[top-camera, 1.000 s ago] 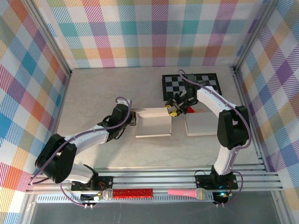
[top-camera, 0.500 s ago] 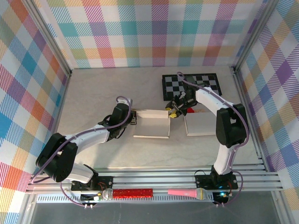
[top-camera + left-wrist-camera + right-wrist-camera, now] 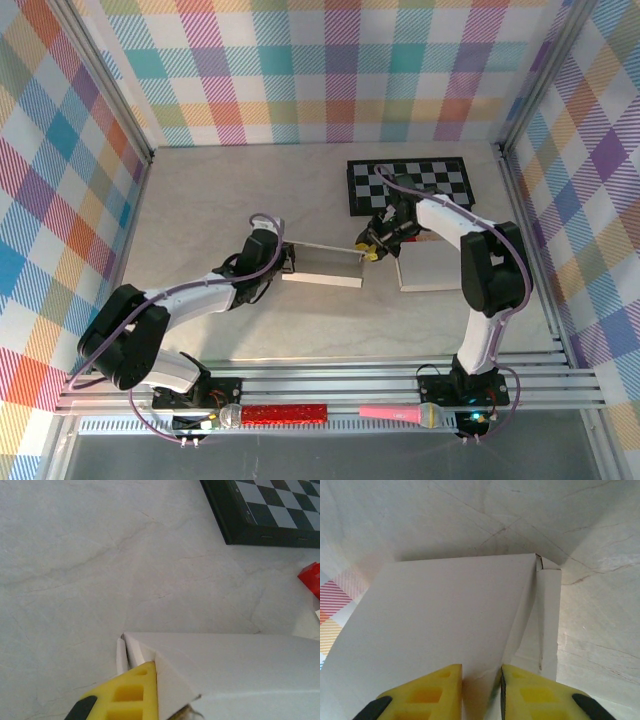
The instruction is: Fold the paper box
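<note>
At mid-surface (image 3: pixel 215 205), just in front of the checkerboard (image 3: pixel 408 182), the paper box (image 3: pixel 322 266) is held up off the table, tilted, as a shallow white tray, long axis running left to right, with an arm at each end. Left end effector (image 3: pixel 287 262) is at the box's left end, closed down on the thin cardboard there. In the left wrist view one yellow finger (image 3: pixel 127 696) presses flat against a folded corner flap of the box (image 3: pixel 240 665); the other finger is hidden behind the panel. Right end effector (image 3: pixel 367 249) is at the box's far right corner. In the right wrist view its two yellow fingertips (image 3: pixel 481 672) straddle an upright wall of the box (image 3: pixel 445 615) with a narrow gap between them, wider than the cardboard; the right-hand finger is close against the crease, and contact on the other side cannot be judged. A narrow side flap stands beside that wall, folded along its length. A second flat white panel (image 3: pixel 432 268) lies just right of the box, under the right arm. A small red block (image 3: pixel 311 575) sits between the checkerboard's near edge (image 3: pixel 270 510) and the box.
</note>
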Controlling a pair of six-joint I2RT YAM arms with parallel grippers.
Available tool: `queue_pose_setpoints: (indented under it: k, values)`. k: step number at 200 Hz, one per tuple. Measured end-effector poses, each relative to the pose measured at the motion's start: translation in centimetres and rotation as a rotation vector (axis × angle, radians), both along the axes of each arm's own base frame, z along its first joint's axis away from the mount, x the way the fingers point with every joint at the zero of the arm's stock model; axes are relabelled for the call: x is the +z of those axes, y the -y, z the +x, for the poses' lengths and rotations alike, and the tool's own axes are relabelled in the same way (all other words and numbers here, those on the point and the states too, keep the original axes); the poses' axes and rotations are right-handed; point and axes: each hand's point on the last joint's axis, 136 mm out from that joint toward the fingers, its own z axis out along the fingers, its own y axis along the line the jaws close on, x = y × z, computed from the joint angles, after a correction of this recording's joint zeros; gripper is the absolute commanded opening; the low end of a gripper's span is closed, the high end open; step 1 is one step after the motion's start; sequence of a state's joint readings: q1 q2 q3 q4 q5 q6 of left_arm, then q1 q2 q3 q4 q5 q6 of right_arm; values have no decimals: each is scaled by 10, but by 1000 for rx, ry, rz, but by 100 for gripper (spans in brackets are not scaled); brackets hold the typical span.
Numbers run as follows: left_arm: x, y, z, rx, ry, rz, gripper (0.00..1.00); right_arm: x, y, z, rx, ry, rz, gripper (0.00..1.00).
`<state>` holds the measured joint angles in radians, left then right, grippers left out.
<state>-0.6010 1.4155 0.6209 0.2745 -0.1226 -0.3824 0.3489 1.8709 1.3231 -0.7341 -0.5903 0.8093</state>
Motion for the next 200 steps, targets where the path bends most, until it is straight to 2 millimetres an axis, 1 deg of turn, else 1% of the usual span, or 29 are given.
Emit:
queue_pose_setpoints:
  k: [13,36,58,107,139,155,157,160,169,180,200]
  values:
    - [0,-2,-3,6,-3,-9,8,-2,-2,-3,15,5,-10,23]
    - [-3,-3,-9,9,-23,-16,20,-2,-4,-7,39,34,-42,22]
    - [-7,0,-19,1,-58,-27,28,-2,-6,-13,68,65,-74,22]
    - [-16,-5,-41,0,-122,-43,33,-8,-18,-34,134,107,-120,21]
    - [-24,-12,-55,13,-160,-56,35,-14,-21,-42,148,121,-141,21]
    - [-27,-14,-61,18,-183,-63,40,-15,-22,-43,149,126,-147,21]
    - [-27,-15,-61,17,-184,-63,41,-15,-22,-43,149,126,-148,21]
    - [-27,-15,-62,22,-188,-68,47,-15,-22,-42,147,126,-150,21]
    - [-26,-16,-65,25,-196,-74,52,-15,-22,-42,145,126,-150,21]
    - [-23,-18,-68,32,-201,-91,55,-15,-22,-42,142,127,-153,21]
    - [-16,-21,-75,38,-203,-113,55,-16,-21,-41,136,130,-165,21]
